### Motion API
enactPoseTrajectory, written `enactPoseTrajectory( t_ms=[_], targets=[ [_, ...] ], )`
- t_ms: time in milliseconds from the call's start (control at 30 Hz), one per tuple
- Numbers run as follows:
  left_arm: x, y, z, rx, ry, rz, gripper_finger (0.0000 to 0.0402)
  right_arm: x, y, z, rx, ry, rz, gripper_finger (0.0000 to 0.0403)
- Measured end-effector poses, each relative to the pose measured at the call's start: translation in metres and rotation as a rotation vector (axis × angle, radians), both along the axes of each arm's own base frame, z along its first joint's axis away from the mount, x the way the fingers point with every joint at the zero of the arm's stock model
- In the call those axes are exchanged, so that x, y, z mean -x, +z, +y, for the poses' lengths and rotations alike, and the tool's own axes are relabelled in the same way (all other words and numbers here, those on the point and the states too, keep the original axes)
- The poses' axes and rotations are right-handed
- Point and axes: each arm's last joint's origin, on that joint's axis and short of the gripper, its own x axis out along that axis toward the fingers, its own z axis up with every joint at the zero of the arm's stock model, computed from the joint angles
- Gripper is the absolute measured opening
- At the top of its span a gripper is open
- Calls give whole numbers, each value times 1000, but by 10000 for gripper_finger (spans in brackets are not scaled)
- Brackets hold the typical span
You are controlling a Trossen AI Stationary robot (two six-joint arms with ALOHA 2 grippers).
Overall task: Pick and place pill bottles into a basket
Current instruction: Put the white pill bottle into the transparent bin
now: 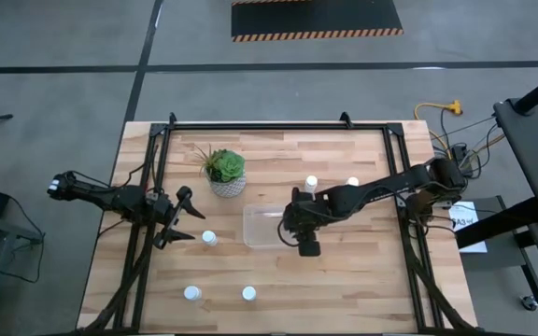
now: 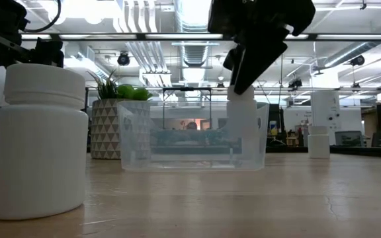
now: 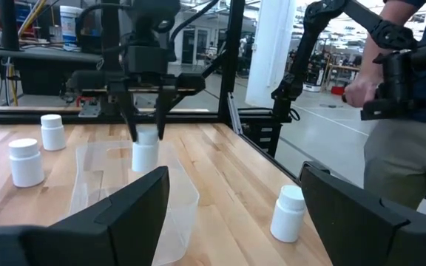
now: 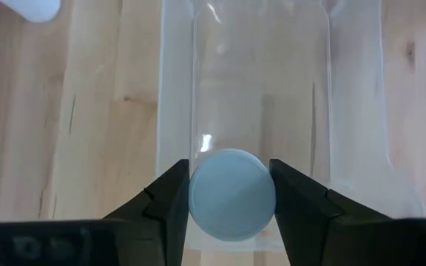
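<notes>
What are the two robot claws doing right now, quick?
Left gripper: open, holding nothing, beside a pill bottle.
Right gripper: shut on a held bottle, over the basket.

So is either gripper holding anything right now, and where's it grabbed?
The right gripper holds a pill bottle by its cap, fingers on opposite sides, over the basket. The left gripper is open and holds nothing.

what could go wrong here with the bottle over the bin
The right hand holds a pill bottle by its cap over the near end of the clear basket; released there, it might clip the rim and tip out. The light basket could also slide if the hand nudges its wall.
</notes>
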Motion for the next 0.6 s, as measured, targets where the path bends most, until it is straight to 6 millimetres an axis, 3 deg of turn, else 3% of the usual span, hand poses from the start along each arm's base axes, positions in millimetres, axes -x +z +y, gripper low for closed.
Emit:
enactPoseTrajectory(
  t_ms=[600],
  targets=[
    [0,0,0,0,0,2,290,3,-16,1,-46,29,-14,147]
  ],
)
